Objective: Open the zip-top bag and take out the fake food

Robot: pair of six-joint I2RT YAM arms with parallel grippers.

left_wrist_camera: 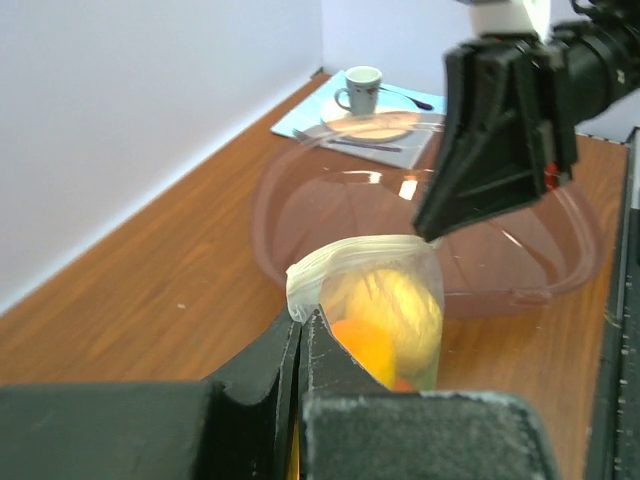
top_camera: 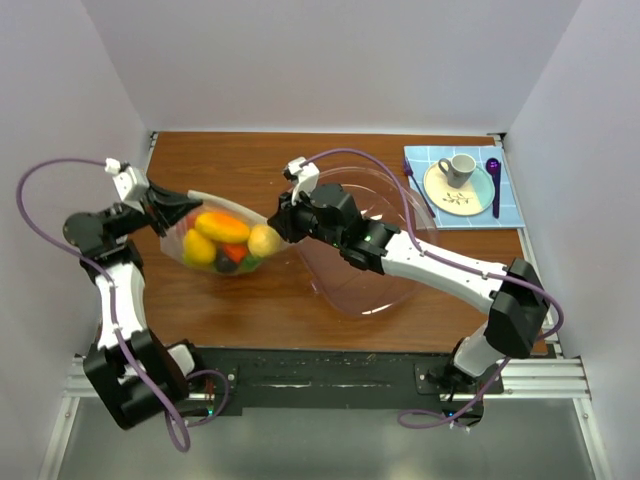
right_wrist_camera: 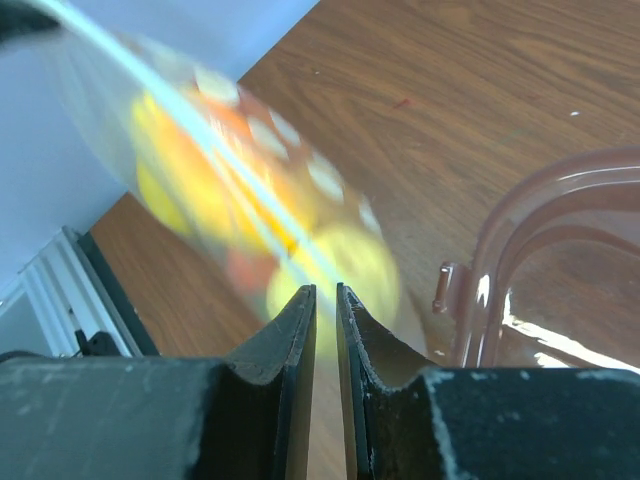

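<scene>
The zip-top bag [top_camera: 213,262] hangs stretched between my two grippers over the left half of the table. Through its clear film shows the fake food [top_camera: 222,227]: yellow and orange pieces with a red one below. My left gripper [top_camera: 168,215] is shut on the bag's left end; in the left wrist view its jaws [left_wrist_camera: 300,322] pinch the white zip strip of the bag [left_wrist_camera: 385,300]. My right gripper [top_camera: 272,222] meets the bag's right end. In the right wrist view its jaws [right_wrist_camera: 325,292] stand a narrow slit apart with the blurred bag [right_wrist_camera: 230,190] running into the slit.
A large pink-tinted clear bowl [top_camera: 375,285] lies under the right arm, right of the bag. At the back right a blue placemat [top_camera: 510,210] carries a plate, a cup [top_camera: 460,167], a purple spoon [top_camera: 493,185] and a fork [top_camera: 418,185]. White walls close three sides.
</scene>
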